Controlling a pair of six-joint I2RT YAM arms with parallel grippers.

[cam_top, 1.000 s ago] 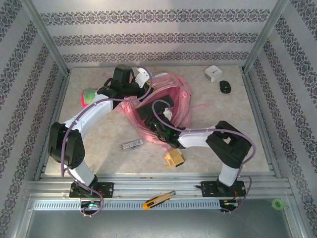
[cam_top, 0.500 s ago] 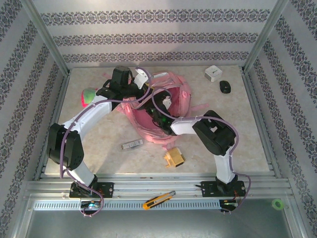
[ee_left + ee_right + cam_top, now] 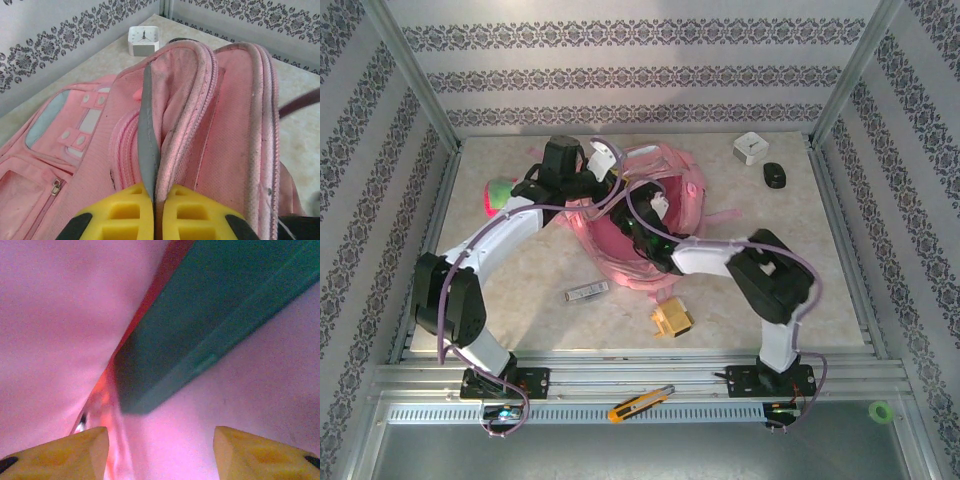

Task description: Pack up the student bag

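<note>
The student bag [image 3: 692, 193] is a large pink backpack lying at the middle back of the table, its mouth held open. My left gripper [image 3: 588, 192] is shut on the bag's zipped rim [image 3: 150, 125], where grey lining and pink fabric are pinched between the yellow fingers [image 3: 125, 215]. My right gripper [image 3: 640, 222] reaches into the bag's mouth. In the right wrist view it [image 3: 160, 442] is open inside the pink lining, with nothing between the fingers. A dark green flat-edged object [image 3: 200, 325] lies just ahead of it inside the bag.
A white clock [image 3: 750, 147] and a black mouse [image 3: 775, 175] sit at the back right. A plush toy [image 3: 497, 193] lies left of the bag. A small silver item [image 3: 586, 292] and a yellow block [image 3: 671, 320] lie near the front. A box cutter [image 3: 640, 402] rests on the front rail.
My right arm has pushed from the bag's near edge deeper into its mouth, and its jaws have opened wider. The left gripper has kept its hold on the rim.
</note>
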